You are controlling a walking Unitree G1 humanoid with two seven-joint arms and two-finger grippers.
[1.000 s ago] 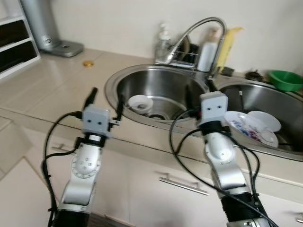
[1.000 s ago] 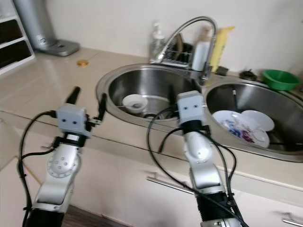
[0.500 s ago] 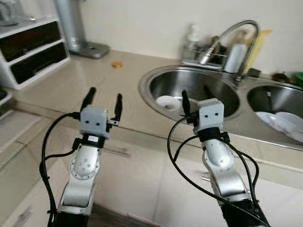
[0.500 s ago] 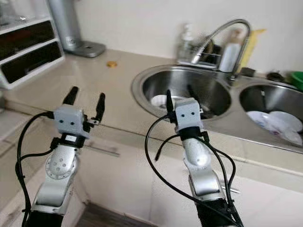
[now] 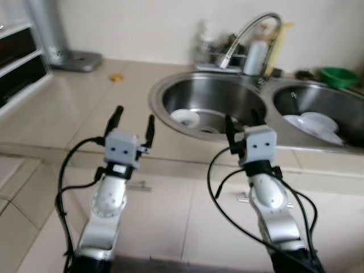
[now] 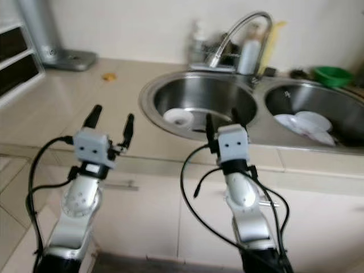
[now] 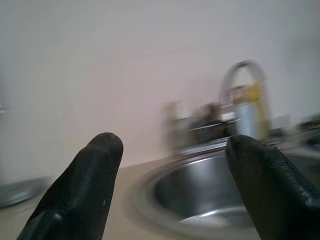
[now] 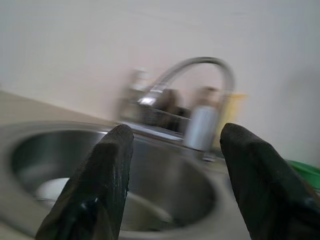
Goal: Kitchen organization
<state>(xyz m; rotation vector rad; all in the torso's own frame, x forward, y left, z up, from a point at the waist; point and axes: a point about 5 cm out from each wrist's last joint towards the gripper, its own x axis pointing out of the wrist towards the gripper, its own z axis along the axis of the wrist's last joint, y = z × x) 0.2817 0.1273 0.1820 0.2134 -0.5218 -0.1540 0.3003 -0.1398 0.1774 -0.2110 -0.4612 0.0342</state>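
Observation:
A double steel sink is set in the beige countertop [image 5: 68, 108]. The left basin [image 5: 227, 99] holds a small white bowl [image 5: 185, 118]. White plates [image 5: 314, 121] lie in the right basin. My left gripper [image 5: 134, 115] is held up open before the counter edge, left of the sink, with nothing between its fingers. My right gripper [image 5: 242, 120] is open too, in front of the left basin's near rim. The left wrist view looks past my left gripper [image 7: 172, 145] at the basin and tap. In the right wrist view my right gripper [image 8: 177, 132] faces the faucet [image 8: 200, 67].
A curved faucet [image 5: 253, 31] stands behind the sink with bottles [image 5: 257, 56] and a rack. A green bowl [image 5: 336, 77] sits at the back right. A silver appliance base [image 5: 74, 60], a drawer unit [image 5: 17, 65] and a small golden object [image 5: 116, 77] are at left. Cabinet handles [image 5: 139, 186] are below.
The camera has swung, so the whole scene has shifted and the sink sits more centrally now. Both grippers stay open and raised but have moved sideways and turned a little.

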